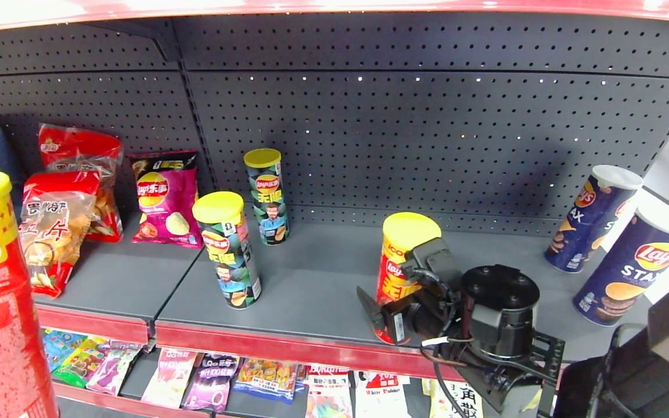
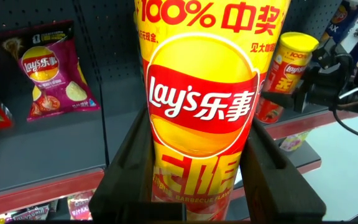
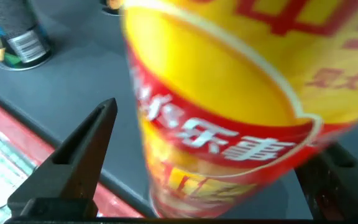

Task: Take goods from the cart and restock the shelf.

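Placement: right gripper [image 1: 394, 316] fingers stand spread around the shelved chip can [image 1: 404, 244], upright near the shelf [image 1: 311, 284] front edge; left gripper [image 2: 197, 127] fingers clamp a second chip can [image 2: 204, 68], next needing free shelf space

Likely shop; pegboard shelf [image 1: 311, 278] stocked with crisp bags [image 1: 166, 197], cans [image 1: 268, 194]

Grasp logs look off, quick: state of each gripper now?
Left gripper: shut on a red chip can.
Right gripper: open, straddling the yellow can on the shelf.
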Controlling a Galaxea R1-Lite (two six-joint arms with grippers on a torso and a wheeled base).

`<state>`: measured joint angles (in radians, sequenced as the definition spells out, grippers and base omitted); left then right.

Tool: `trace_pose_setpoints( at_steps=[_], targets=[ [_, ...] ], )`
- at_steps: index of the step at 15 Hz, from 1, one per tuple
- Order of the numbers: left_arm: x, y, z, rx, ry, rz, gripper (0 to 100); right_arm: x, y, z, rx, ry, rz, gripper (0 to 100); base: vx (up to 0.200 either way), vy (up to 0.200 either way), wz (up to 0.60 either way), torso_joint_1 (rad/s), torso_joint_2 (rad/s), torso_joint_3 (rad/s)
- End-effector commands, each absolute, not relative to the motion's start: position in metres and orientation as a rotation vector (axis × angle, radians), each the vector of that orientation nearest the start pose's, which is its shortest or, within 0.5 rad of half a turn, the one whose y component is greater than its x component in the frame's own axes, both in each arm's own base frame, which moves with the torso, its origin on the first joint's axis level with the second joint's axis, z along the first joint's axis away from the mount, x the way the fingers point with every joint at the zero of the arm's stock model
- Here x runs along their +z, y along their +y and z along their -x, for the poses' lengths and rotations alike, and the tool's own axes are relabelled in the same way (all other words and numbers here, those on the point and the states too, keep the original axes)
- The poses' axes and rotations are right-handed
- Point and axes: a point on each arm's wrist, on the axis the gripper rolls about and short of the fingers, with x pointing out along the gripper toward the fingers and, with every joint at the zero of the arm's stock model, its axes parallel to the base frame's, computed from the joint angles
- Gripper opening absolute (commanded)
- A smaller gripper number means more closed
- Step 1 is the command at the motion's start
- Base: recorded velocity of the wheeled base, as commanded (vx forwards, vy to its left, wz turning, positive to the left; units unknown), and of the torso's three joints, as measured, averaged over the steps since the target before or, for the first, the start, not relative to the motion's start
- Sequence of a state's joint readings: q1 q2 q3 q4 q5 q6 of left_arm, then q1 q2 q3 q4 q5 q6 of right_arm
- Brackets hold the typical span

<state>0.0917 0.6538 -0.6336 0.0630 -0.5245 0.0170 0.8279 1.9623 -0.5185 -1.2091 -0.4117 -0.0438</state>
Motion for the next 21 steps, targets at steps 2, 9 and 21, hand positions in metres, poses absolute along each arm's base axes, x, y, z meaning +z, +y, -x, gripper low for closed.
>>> trace_pose_setpoints(
  at_steps=[2, 9, 21],
  targets=[
    [0.247, -0.008, -0.038, -0.433, 0.071, 0.007, 0, 0.093, 0.222, -0.212, 0.410, 0.170, 0.171, 100, 0.000, 0.000, 0.00, 0.000, 0.00, 0.000],
    [0.247, -0.008, -0.038, -0.435, 0.073, 0.008, 0, 0.093, 0.210, -0.202, 0.404, 0.188, 0.179, 100, 0.000, 0.000, 0.00, 0.000, 0.00, 0.000],
    [0.246, -0.008, -0.040, -0.464, 0.083, 0.012, 0, 0.098, 0.180, -0.175, 0.396, 0.233, 0.096, 100, 0.000, 0.000, 0.00, 0.000, 0.00, 0.000]
  ],
)
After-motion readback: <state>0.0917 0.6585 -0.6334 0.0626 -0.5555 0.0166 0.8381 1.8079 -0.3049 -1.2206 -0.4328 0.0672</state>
